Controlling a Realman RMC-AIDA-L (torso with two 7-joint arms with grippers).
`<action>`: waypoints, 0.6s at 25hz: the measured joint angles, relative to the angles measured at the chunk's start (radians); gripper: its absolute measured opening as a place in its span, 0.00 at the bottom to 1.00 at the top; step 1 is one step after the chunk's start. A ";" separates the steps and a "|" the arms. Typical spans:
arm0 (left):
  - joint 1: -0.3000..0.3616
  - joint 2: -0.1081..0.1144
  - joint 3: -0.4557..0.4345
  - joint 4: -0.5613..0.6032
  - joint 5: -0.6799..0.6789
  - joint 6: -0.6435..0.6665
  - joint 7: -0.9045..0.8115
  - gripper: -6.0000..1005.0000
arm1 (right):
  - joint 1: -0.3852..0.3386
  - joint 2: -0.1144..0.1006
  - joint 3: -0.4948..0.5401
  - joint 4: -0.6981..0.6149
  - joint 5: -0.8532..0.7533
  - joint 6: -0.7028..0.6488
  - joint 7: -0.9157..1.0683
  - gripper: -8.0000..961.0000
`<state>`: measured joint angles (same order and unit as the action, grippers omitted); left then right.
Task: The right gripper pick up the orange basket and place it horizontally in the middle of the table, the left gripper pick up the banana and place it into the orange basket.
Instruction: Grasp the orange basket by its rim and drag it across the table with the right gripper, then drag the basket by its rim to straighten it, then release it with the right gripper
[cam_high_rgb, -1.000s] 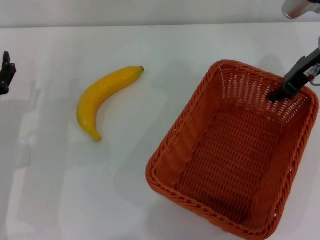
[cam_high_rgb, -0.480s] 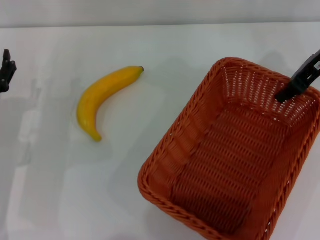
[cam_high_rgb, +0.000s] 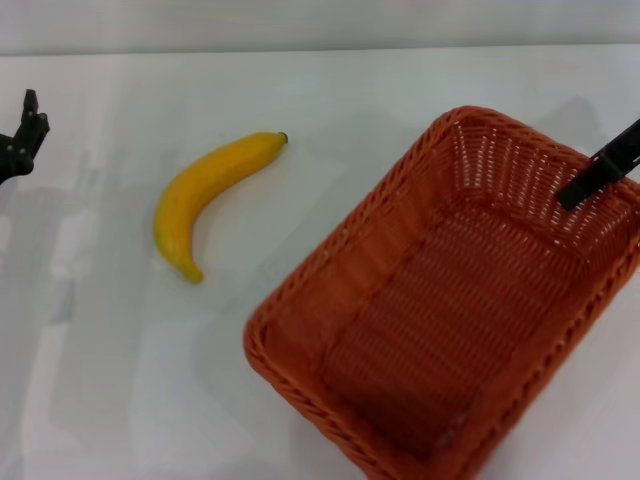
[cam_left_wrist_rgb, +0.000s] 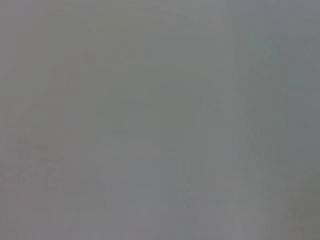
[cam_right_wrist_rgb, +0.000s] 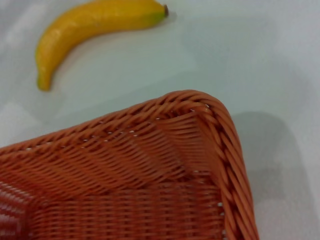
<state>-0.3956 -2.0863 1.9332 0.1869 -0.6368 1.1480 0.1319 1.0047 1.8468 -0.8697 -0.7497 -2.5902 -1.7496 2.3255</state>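
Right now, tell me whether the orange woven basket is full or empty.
Empty. The rectangular orange woven basket shows only bare weave inside; the curved yellow banana lies apart on the white table.

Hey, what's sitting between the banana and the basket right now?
Nothing: in the head view, only bare white table separates the banana from the basket. The right wrist view shows the same empty stretch.

Only extra thing is a pale grey background strip (cam_high_rgb: 300, 25), plain and featureless. It runs well beyond the right gripper (cam_high_rgb: 598, 175) and the left gripper (cam_high_rgb: 22, 140), on the far side of both, spanning the full width. The left wrist view is just flat grey, can't tell what it is.
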 joint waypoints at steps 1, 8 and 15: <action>-0.001 0.000 0.000 0.000 0.000 0.000 0.000 0.86 | 0.001 -0.001 0.016 0.006 0.000 -0.005 0.000 0.17; -0.006 -0.001 0.001 0.000 0.003 -0.001 0.000 0.86 | 0.008 -0.020 0.123 0.072 0.018 -0.040 0.000 0.17; -0.005 -0.002 0.001 -0.006 0.003 -0.001 0.000 0.86 | -0.023 -0.027 0.194 0.104 0.065 -0.025 0.008 0.18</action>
<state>-0.4010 -2.0878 1.9344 0.1810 -0.6335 1.1473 0.1318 0.9820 1.8201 -0.6754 -0.6461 -2.5255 -1.7742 2.3332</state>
